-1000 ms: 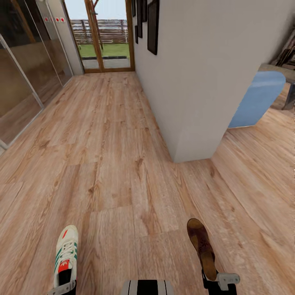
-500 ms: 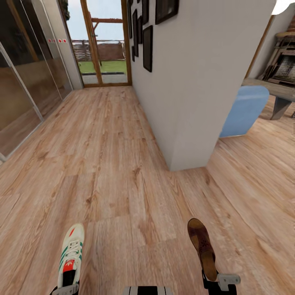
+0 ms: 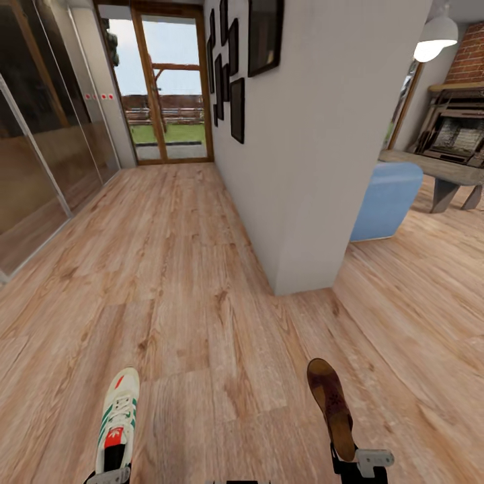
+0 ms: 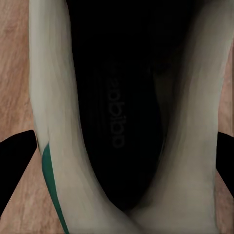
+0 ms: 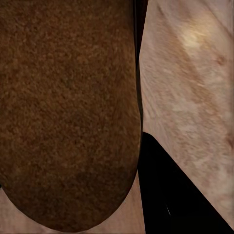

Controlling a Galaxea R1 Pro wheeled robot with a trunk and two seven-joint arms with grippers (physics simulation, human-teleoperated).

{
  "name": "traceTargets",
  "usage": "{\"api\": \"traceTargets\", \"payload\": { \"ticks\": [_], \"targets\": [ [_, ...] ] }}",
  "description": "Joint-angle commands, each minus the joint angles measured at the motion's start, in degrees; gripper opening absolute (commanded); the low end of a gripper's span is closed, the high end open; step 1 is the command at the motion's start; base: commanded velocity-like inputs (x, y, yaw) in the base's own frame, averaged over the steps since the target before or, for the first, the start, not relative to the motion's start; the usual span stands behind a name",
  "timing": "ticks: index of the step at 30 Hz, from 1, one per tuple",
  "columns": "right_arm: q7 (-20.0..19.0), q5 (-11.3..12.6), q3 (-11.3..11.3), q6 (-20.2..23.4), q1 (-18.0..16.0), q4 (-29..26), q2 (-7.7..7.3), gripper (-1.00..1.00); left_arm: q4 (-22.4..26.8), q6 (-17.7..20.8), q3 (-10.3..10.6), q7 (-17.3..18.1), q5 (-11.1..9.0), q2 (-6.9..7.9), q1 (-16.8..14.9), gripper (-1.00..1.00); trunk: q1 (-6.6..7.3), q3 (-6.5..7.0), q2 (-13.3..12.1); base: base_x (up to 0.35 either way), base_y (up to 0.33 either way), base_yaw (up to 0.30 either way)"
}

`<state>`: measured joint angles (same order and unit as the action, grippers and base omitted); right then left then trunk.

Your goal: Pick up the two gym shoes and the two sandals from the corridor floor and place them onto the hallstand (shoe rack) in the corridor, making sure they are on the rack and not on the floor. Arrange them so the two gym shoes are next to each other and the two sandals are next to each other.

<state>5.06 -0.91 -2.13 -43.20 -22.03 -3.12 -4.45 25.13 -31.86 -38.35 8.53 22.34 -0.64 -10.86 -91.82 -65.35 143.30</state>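
**Both hands loaded, corridor opening ahead**

Since a second ago my head camera has tilted up: the garden door and wall frames sit lower in view, a lamp and brick fireplace have come in at far right, and both shoes keep their places at the near edge.

Nearest on the left, my left gripper is clamped on the heel of a gym shoe, toe pointing away from me. From the left wrist I look straight into its dark opening, a black finger on either side of the white walls. Nearest on the right, my right gripper pinches the heel end of a sandal, held flat, toe forward; the right wrist shows its brown footbed against one dark finger.

Beyond them the corridor floor runs bare to the glazed door. Glass panels bound it on the left. On the right a grey wall ends at a corner mid-distance, past which the floor opens rightward toward a blue seat.
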Motion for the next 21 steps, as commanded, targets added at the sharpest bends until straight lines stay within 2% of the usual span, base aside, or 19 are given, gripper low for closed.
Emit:
{"api": "traceTargets", "payload": {
  "ticks": [1, 5, 19, 21],
  "targets": [
    [0.3, 0.1, -0.3, -0.1, 0.0, 0.0, 0.02, -1.0, 0.0, -0.1, -0.5, 0.4, 0.3, -0.06, 0.0, -1.0, 0.03, 0.27, 0.0, 0.0, 0.0, -0.01],
    [0.3, 0.1, -0.3, 0.0, 0.0, 0.0, 0.04, -1.0, 0.0, -0.1, -0.5, 0.4, 0.2, -0.06, 0.0, -1.0, 0.14, 1.51, -0.1, 0.0, 0.0, -0.004],
    [0.3, 0.1, -0.3, -0.1, 0.0, 0.0, 0.07, -1.0, -1.2, -0.1, -0.5, 0.4, 0.3, -0.07, 0.0, -1.0, 3.17, 5.27, -5.6, 0.0, 0.0, 0.0],
    [0.3, 0.1, -0.3, 0.0, 0.0, 0.0, 0.06, -1.0, -1.2, -0.1, -0.5, 0.4, 0.3, -0.07, 0.0, -1.0, 3.17, 5.43, -5.6, 0.0, 0.0, 0.0]
  ]
}}
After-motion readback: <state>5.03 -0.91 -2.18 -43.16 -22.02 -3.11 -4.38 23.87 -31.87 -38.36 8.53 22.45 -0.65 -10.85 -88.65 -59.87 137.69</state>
